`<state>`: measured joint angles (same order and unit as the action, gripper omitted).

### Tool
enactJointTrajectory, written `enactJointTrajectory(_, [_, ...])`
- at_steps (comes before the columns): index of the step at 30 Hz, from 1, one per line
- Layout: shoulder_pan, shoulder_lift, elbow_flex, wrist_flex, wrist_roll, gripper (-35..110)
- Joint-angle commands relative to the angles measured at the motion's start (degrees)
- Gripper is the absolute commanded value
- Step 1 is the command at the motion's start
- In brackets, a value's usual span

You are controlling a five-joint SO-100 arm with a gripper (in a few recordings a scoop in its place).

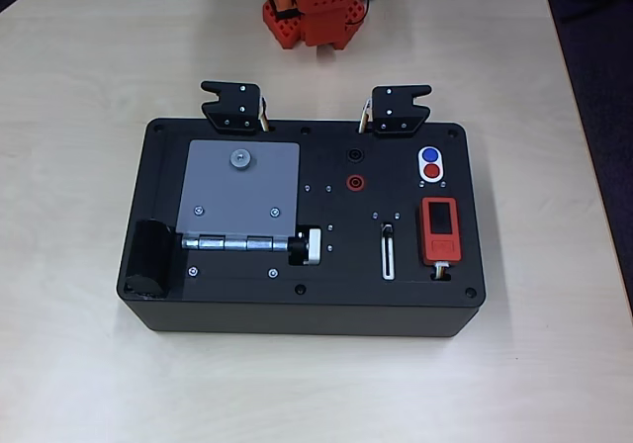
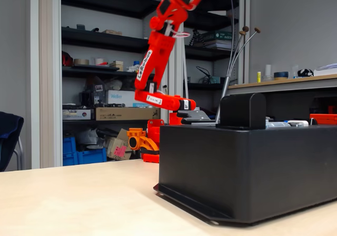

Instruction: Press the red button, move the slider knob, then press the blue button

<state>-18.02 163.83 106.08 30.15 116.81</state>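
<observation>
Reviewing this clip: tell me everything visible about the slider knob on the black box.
In the overhead view, the slider knob is a tiny black nub at the upper end of a narrow, upright, white-rimmed slot track. The track sits in the top panel of the black rectangular box, left of the orange-red rectangular device with a black screen and below the small red button. Nothing touches the knob. Its material is too small to judge.

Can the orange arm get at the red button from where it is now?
Probably yes. The red button sits uncovered on top of the black box, beside the blue button. The arm stands just behind the box, raised up, with nothing between them.
</observation>
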Motion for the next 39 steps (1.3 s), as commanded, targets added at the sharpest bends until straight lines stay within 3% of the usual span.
enactJointTrajectory(1, [-3.96,-6.15,-1.23,3.16,-6.33,0])
enactJointTrajectory(6, [-6.86,-13.89,-3.87,17.67,-6.68,0])
enactJointTrajectory(14, [-8.09,-24.7,-8.96,30.5,-23.03,0])
enactJointTrajectory(18, [-8.0,-31.29,-14.15,40.08,-25.75,7])
enactJointTrajectory(25, [-10.9,-45.26,-23.91,54.93,-21.53,55])
enactJointTrajectory(33, [-8.44,-55.2,-34.98,68.29,-17.93,71])
enactJointTrajectory(37, [-8.53,-58.71,-39.64,71.54,-22.59,102])
enactJointTrajectory(39, [-7.91,-59.68,-41.13,72.33,-23.82,104])
